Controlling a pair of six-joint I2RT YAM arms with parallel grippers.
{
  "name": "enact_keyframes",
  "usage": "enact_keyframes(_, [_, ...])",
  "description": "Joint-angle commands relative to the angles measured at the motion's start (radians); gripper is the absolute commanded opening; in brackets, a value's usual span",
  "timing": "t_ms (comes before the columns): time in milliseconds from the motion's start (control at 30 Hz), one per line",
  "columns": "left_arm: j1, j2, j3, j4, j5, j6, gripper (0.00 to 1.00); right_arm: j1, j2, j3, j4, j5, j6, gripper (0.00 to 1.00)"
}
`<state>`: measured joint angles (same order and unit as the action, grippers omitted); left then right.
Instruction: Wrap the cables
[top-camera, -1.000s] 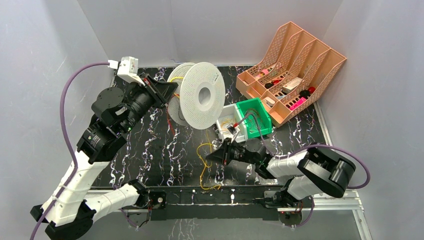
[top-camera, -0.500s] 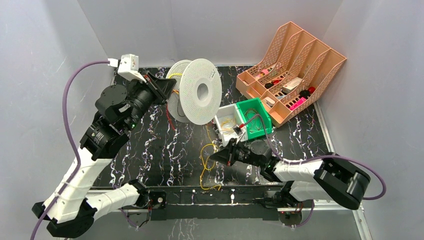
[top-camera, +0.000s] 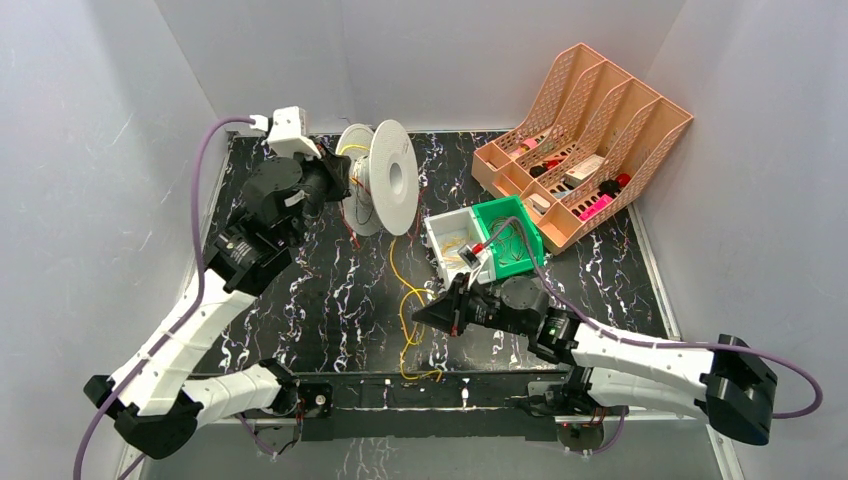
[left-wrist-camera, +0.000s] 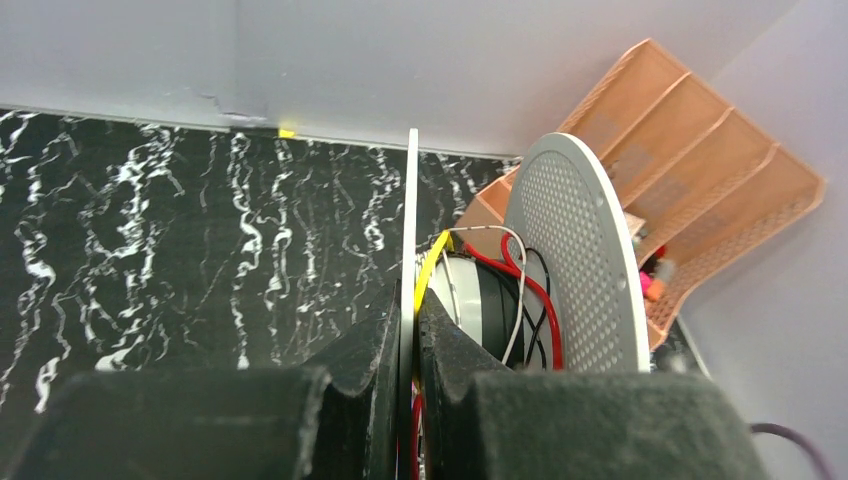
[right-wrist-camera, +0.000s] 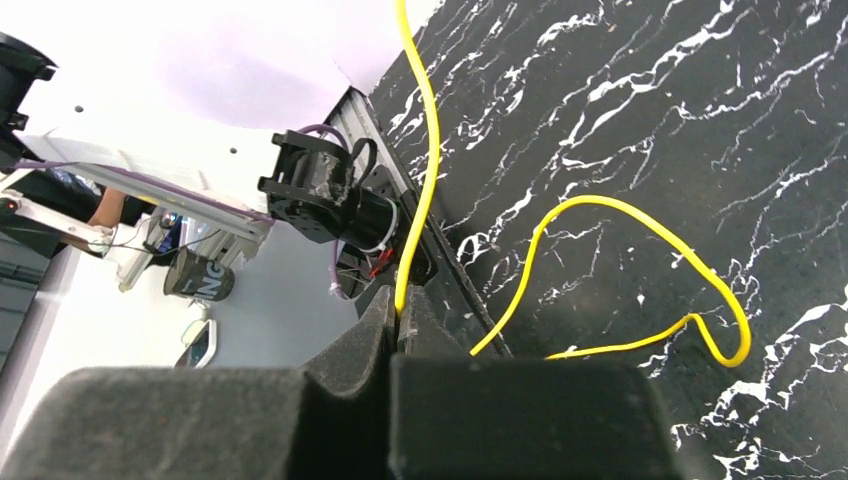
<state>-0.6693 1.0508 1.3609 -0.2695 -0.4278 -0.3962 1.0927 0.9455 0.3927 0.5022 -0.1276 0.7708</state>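
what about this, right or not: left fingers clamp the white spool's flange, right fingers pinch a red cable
Not right: the cable pinched in the right fingers is yellow, not red, as the right wrist view shows. The left fingers do clamp the white spool's flange.

Walls: plain pale grey panels (top-camera: 450, 60) at 9, 12 and 3 o'clock.
Table: black marble-patterned top (top-camera: 320, 290) with white veins.
Light: even and soft throughout.
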Motion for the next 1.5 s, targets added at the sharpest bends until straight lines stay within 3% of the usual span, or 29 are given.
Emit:
enact_keyframes(0, [0.005, -0.008, -0.005, 0.118, -0.093, 0.033, 0.0, 0.045, -0.052, 0.103, -0.165, 0.084, -0.058, 0.0])
enact_keyframes(367, [0.005, 0.034, 0.006, 0.081, -0.177, 0.118, 0.0, 0.132, -0.032, 0.23, -0.331, 0.133, -0.089, 0.0])
enact_keyframes(867, [0.006, 0.075, -0.132, 0.019, -0.202, 0.131, 0.0, 0.175, 0.06, 0.619, -0.635, 0.165, -0.233, 0.0])
enact_keyframes(1267, [0.001, 0.019, -0.238, -0.033, -0.064, 0.223, 0.0, 0.169, 0.216, 0.966, -0.973, 0.397, -0.416, 0.0])
enact_keyframes(1467, [-0.003, -0.037, -0.269, -0.047, 0.024, 0.313, 0.0, 0.104, 0.294, 1.061, -1.044, 0.396, -0.485, 0.0])
